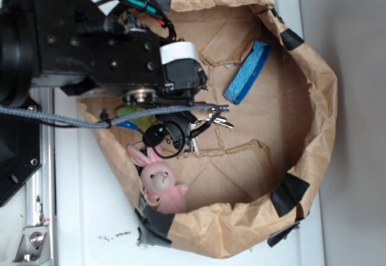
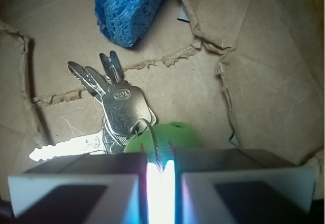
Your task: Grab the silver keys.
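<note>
The silver keys [image 2: 124,109] lie fanned on the brown paper floor, joined by a thin wire loop [image 2: 152,141] to a green plush toy [image 2: 175,135]. My gripper [image 2: 160,159] is shut to a narrow slit with that wire loop pinched between the fingers, right at the plush toy's near edge. In the exterior view the keys [image 1: 211,120] stick out to the right of the gripper [image 1: 172,132], and the green plush [image 1: 136,114] shows just left of it. I cannot tell whether the keys are off the floor.
All of this sits inside a low brown paper bag [image 1: 319,97] with taped rim. A blue sponge [image 1: 248,73] [image 2: 129,5] lies beyond the keys. A pink plush bunny [image 1: 161,184] leans against the bag's near wall below the gripper.
</note>
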`<state>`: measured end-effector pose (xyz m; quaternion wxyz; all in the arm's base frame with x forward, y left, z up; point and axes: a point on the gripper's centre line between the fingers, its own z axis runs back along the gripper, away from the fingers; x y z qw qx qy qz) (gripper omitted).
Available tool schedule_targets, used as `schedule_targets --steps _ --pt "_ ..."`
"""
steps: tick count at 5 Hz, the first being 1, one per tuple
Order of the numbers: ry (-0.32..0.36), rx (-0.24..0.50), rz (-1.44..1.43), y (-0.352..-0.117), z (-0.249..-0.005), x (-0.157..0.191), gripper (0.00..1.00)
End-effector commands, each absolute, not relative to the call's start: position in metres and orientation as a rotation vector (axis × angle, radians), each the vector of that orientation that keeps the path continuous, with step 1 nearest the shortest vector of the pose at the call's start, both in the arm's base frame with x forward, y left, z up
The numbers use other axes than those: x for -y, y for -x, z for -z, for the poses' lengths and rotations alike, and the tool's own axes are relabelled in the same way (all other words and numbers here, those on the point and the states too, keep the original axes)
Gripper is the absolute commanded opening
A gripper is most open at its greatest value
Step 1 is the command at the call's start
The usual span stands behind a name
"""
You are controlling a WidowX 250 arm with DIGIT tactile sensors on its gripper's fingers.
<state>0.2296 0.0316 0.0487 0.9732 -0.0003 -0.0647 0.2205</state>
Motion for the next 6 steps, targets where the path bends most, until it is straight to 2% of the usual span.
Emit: schedule_targets --steps 1,2,3,4,6 --pt "0.012 0.181 -0.464 -0.238 -0.065 -0.031 0.0" --pt "0.107 0.215 -0.498 -0.253 -0.104 -0.019 0.0" --pt "0.19 0.244 -0.541 -0.278 -0.141 -0.007 0.0" --pt "0.239 0.26 -0.534 -0.281 -0.16 -0.002 0.0" --pt "0.209 0.294 -0.518 -0.273 -0.162 0.0 0.0"
